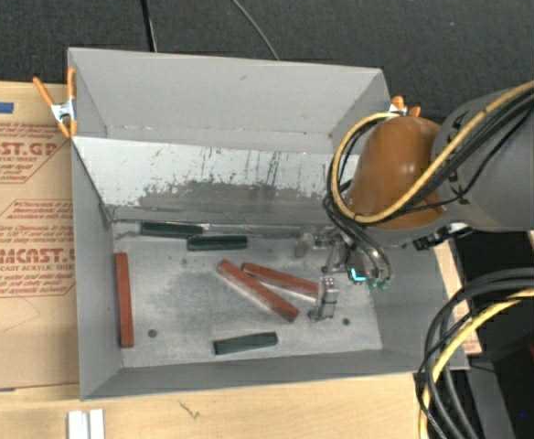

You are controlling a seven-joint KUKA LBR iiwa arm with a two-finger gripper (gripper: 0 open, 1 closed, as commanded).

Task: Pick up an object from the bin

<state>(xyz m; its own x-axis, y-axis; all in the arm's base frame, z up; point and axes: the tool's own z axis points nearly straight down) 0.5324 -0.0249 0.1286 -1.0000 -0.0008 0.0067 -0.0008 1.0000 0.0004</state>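
Observation:
My gripper point(325, 298) hangs low over the right part of the bin floor, its metal fingertips just right of two crossed reddish-brown sticks point(262, 289). The right ends of those sticks lie next to the fingertips. Whether they touch I cannot tell. A short dark green stick point(245, 343) lies on the floor below and to the left of the gripper.
A long reddish-brown stick point(123, 299) lies along the bin's left wall. Two dark green sticks point(217, 241) rest near the foot of the back wall. The arm with its orange cover and cables hangs over the bin's right side.

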